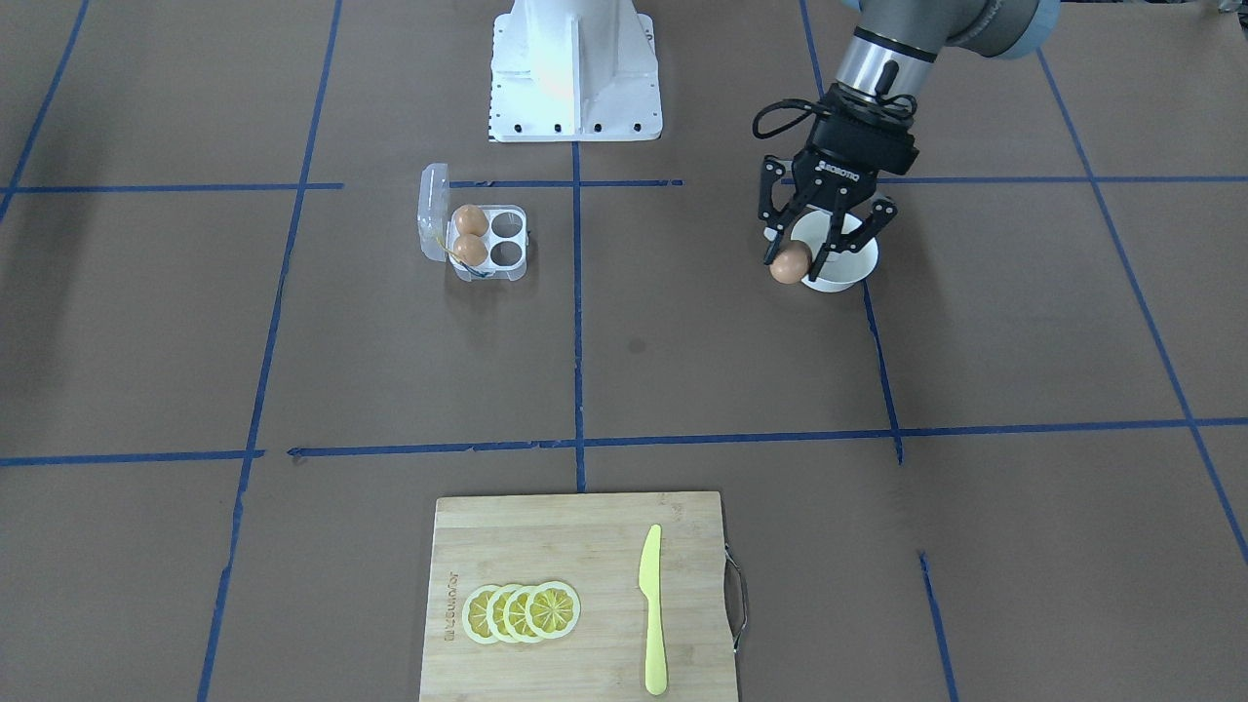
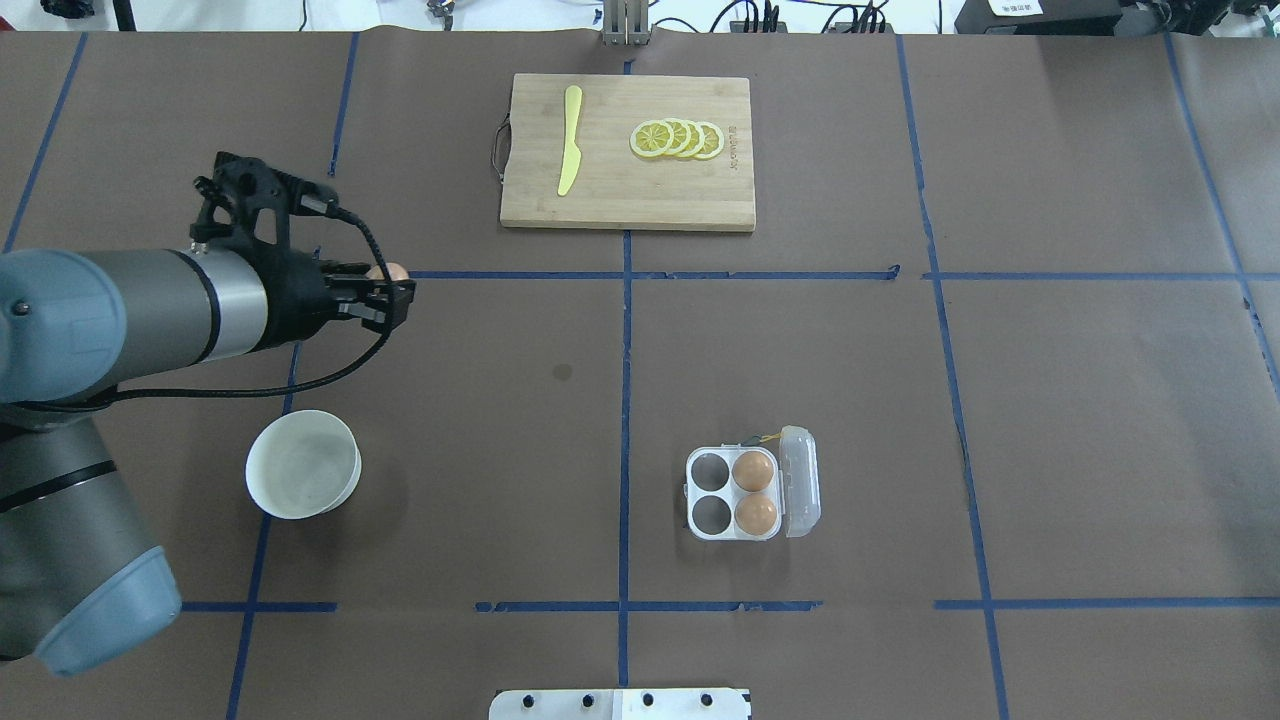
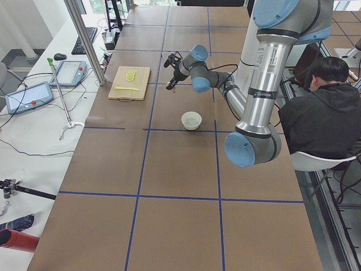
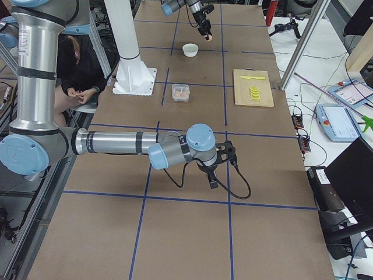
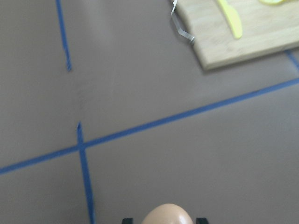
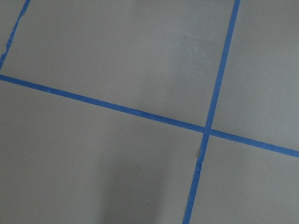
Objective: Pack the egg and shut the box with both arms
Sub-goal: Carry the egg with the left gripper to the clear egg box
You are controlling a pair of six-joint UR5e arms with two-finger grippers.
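One egg clamped tight in the left gripper, ROBOTIQ printed on its black body, white bowl just behind; the box lies open well off to its right, two eggs aboard. Right gripper: empty; whether open or closed, can't tell.

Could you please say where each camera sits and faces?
Front-facing: cutting-board side, steeply down; left gripper, egg.
Overhead: opposite side, forward, down; left arm.
Exterior left: table's left end; left arm.
Exterior right: right end; right arm.
Left wrist: down at table; fingertips, egg.
Right wrist: down at table; nothing.
First two share the box.
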